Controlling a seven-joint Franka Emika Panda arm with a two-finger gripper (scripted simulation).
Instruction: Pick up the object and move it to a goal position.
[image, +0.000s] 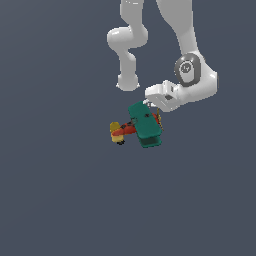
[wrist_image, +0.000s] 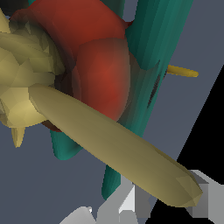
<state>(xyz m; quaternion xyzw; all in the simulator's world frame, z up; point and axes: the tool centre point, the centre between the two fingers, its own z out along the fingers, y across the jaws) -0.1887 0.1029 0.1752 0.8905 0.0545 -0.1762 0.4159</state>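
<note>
I see the gripper (image: 151, 106) at frame centre against the biplane (image: 141, 129); I cannot tell whether its jaws grip it.

The toy biplane (image: 141, 128) sits directly under the hand (image: 152, 106), its nose end touching the hand and its tail toward the exterior view's left. The arm (image: 192, 75) rises behind it.

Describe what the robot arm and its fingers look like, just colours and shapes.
The arm is glossy white with rounded, tubular links. One joint carries a grey round cap with a small mark on it. The hand block is white and boxy. The fingers look pale grey and blocky.
</note>
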